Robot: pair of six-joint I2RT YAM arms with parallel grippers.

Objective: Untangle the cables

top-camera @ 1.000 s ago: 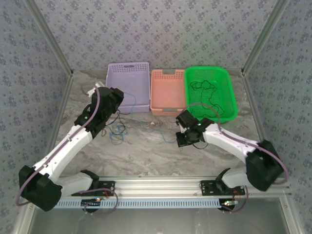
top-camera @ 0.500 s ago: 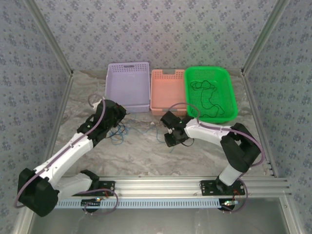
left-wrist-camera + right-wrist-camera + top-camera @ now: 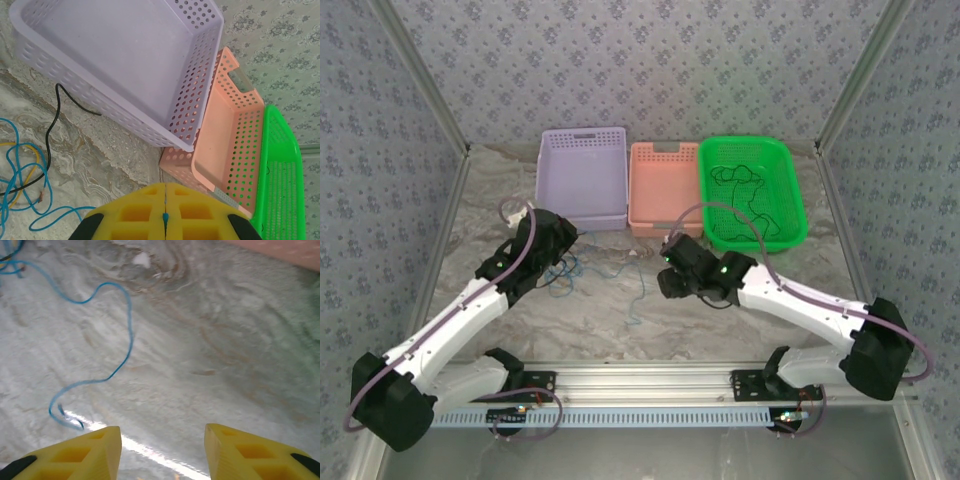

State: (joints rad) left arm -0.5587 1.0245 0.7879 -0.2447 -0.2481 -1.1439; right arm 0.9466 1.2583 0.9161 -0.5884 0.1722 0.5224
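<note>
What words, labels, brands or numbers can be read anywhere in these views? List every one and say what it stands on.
No readable text in any view.
Purple basket, pink basket, green basket: plain perforated plastic, no label or brand.
Wallpaper: a repeating floral pattern, no words.
Small dark parts on the rail: too small to tell whether they carry markings.

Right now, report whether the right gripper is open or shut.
Open. In the right wrist view the right gripper has its yellow fingers apart, with table showing between them; the blue cable lies loose to one side, ungripped.
</note>
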